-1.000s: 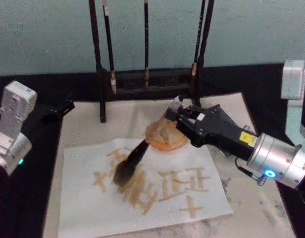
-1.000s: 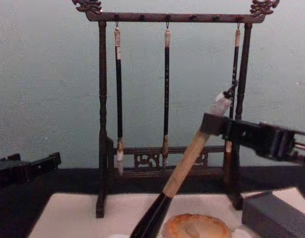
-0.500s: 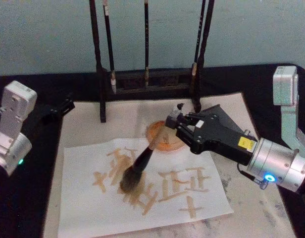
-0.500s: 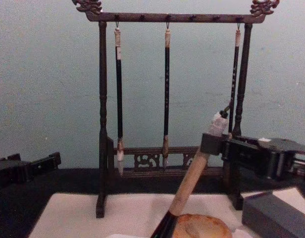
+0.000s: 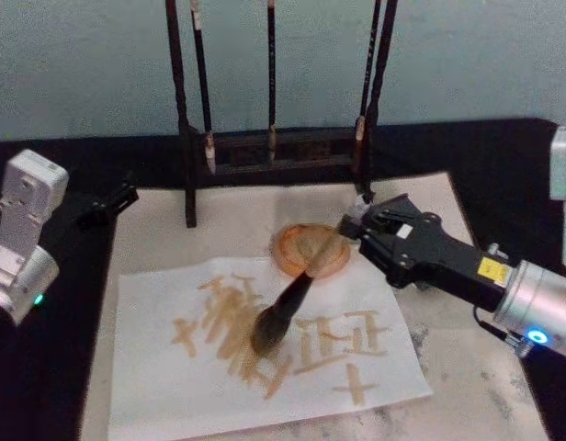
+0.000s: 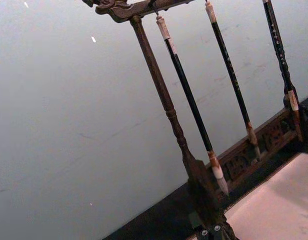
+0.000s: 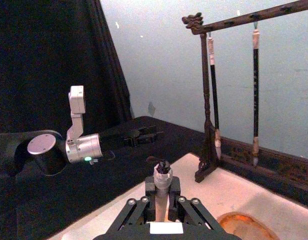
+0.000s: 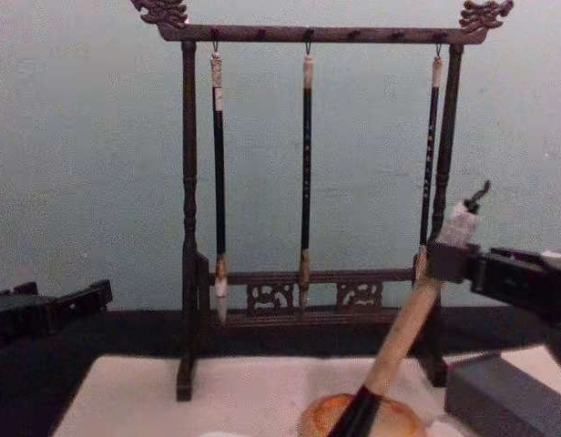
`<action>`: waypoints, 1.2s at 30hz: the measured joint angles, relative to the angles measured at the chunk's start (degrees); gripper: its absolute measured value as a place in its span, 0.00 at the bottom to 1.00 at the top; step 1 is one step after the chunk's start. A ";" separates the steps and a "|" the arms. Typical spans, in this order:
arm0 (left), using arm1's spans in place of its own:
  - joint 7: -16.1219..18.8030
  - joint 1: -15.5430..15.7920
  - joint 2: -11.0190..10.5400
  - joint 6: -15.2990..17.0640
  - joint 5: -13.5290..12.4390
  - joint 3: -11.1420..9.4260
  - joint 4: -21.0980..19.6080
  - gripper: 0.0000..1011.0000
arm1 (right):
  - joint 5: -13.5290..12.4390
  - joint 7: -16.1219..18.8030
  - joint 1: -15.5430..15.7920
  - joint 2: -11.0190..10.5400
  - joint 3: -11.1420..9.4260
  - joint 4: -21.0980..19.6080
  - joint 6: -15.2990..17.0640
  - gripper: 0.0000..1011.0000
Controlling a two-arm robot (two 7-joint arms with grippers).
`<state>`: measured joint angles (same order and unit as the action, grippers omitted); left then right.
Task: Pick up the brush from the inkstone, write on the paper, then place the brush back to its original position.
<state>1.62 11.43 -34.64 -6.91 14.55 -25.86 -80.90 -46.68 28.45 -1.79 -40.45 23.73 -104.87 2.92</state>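
The right gripper (image 5: pixel 349 230), just right of the inkstone (image 5: pixel 283 248), has its jaws closed on the tan handle of the brush (image 5: pixel 290 301). The brush slants over the dish's near rim, bristles down on the paper (image 5: pixel 164 386) just in front of the inkstone. Pickup looks done and writing is well along: tan characters cover much of the sheet. Left, I judge, are any last strokes and laying the brush back on the inkstone. The left gripper (image 5: pixel 113 198) is parked well left of the inkstone

The chest view's lower edge cuts off the brush (image 8: pixel 403 339) and inkstone (image 8: pixel 403 421).
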 joint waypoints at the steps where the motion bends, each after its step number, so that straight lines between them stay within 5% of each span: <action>1: 0.00 0.00 0.00 0.00 0.00 0.00 0.00 0.99 | -0.15 0.06 0.28 -0.16 -0.26 -0.10 -0.08 0.16; 19: 0.00 0.00 0.00 0.00 0.00 0.00 0.00 0.99 | -4.15 2.32 5.47 -2.57 -6.41 -2.68 -3.37 0.16; 24: 0.00 0.00 0.00 0.00 0.00 0.00 0.00 0.99 | -4.50 3.23 4.48 -1.45 -6.07 -2.99 -3.84 0.16; 36: 0.00 0.00 0.00 0.00 0.00 0.00 0.00 0.99 | -4.56 4.92 0.27 2.27 -0.97 -0.69 -3.08 0.16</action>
<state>1.62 11.43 -34.65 -6.91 14.55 -25.86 -80.90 -51.23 33.37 -1.53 -38.18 22.75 -105.56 -0.16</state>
